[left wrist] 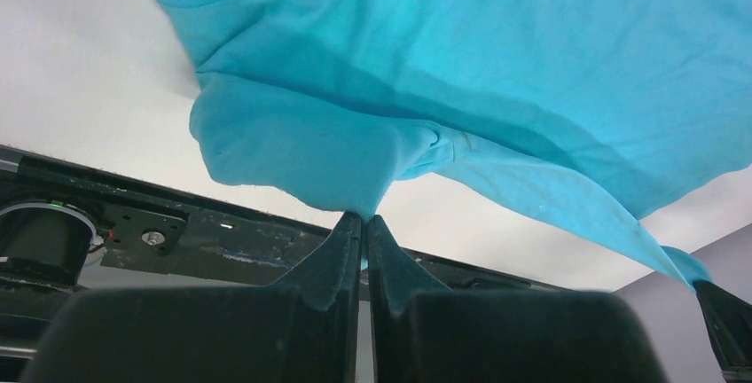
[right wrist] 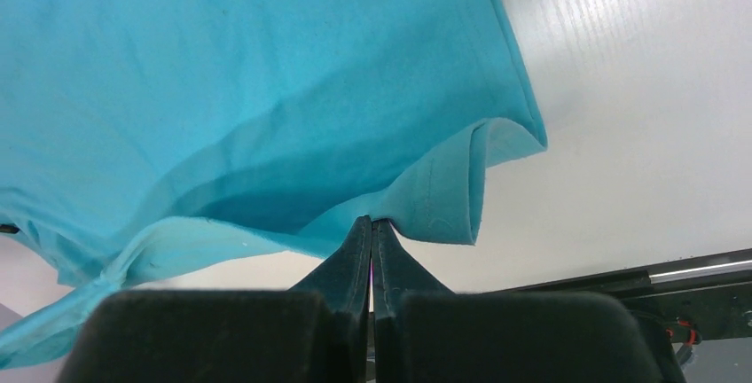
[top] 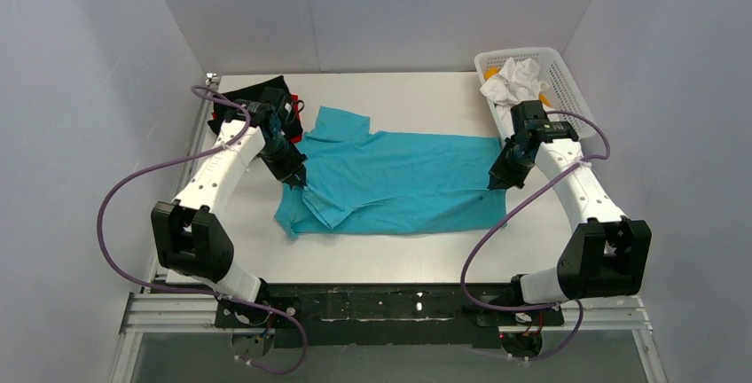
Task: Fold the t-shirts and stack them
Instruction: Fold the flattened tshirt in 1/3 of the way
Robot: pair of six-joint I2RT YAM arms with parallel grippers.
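- Shirts already folded lie at the far left corner of the desk (top: 399, 254): a black t-shirt (top: 248, 99) on top, with the edges of a red t-shirt (top: 296, 108) showing from under it. The left arm crosses over part of this pile.
- Left claw (top: 297, 179) is clenched on a bunch of cloth at the left end of the turquoise t-shirt (top: 399, 179). In the left wrist view the claw (left wrist: 364, 223) has its fingers pressed together, and the pinched fold rises off the desk.
- Turquoise t-shirt is spread across the middle of the desk, running left to right. One sleeve points toward the far edge at its left end, and the near left part is rumpled and doubled over.
- Right claw (top: 497, 183) grasps the right edge of the same shirt. In the right wrist view the claw (right wrist: 371, 228) is closed tight on the stitched hem, which curls up around the tips.
- White mesh basket (top: 559, 68) stands at the far right corner of the desk, just behind the right arm, with a crumpled white cloth (top: 514, 80) in it.
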